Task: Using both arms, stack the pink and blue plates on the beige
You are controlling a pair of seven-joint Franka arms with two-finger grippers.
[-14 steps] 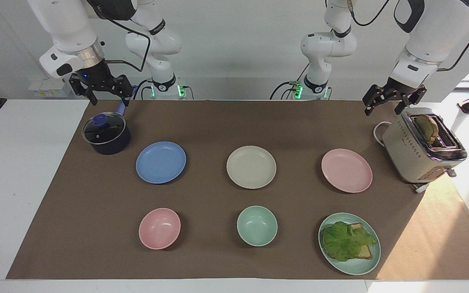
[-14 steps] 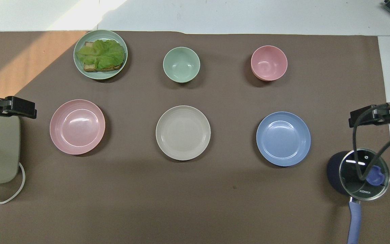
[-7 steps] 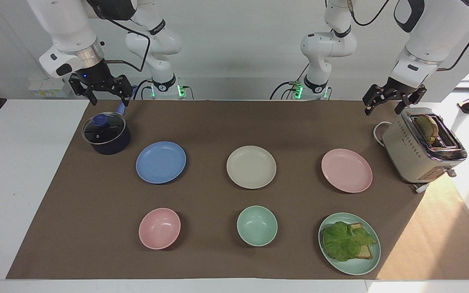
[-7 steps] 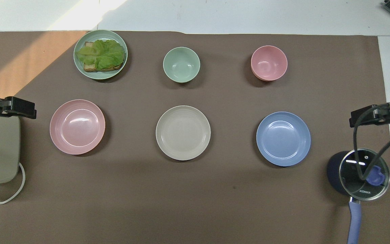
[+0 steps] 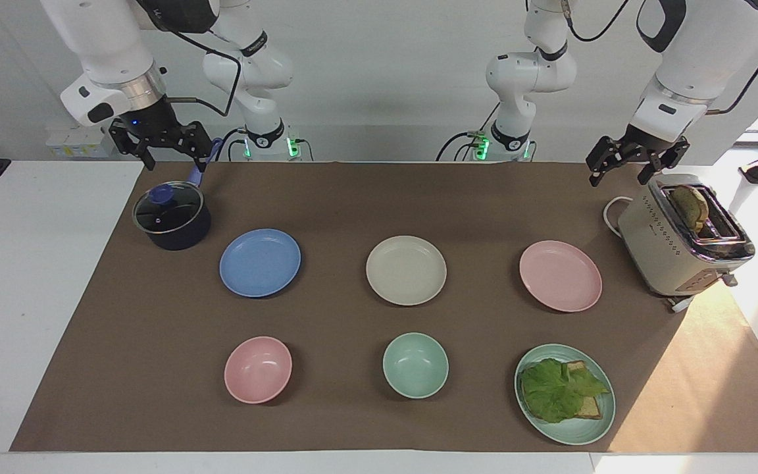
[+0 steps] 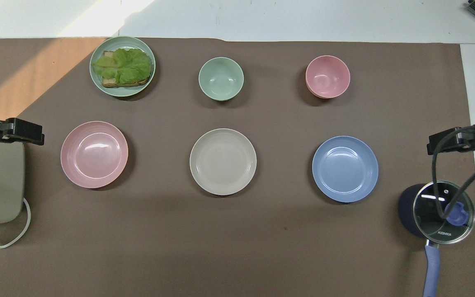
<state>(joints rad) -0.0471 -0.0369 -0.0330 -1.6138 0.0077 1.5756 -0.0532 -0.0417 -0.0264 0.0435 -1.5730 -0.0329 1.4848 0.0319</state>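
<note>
**Counter inventory: three plates unstacked**

We list the blue plate (image 5: 260,263), beige plate (image 5: 406,270) and pink plate (image 5: 560,275) side by side. A pot lid (image 6: 443,212) reads "KONKA". Left gripper (image 5: 622,172) over toaster (image 5: 682,240), right gripper (image 5: 170,160) over pot: fingers wide, empty.

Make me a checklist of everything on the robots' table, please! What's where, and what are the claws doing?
Surface: brown mat over a white table.
Job's things: blue plate, beige plate and pink plate in one row, apart, beige in the middle; nothing stacked yet.
Clutter: pink bowl, green bowl and green plate with lettuce on toast, farther from the robots; lidded dark pot; toaster with bread in its slot.
Grippers: right gripper open, empty, raised near the pot; left gripper open, empty, raised beside the toaster.
Cables: white toaster cord on the mat; black cables on both arms.
Surroundings: white wall; a window and dark objects at the edges.
</note>
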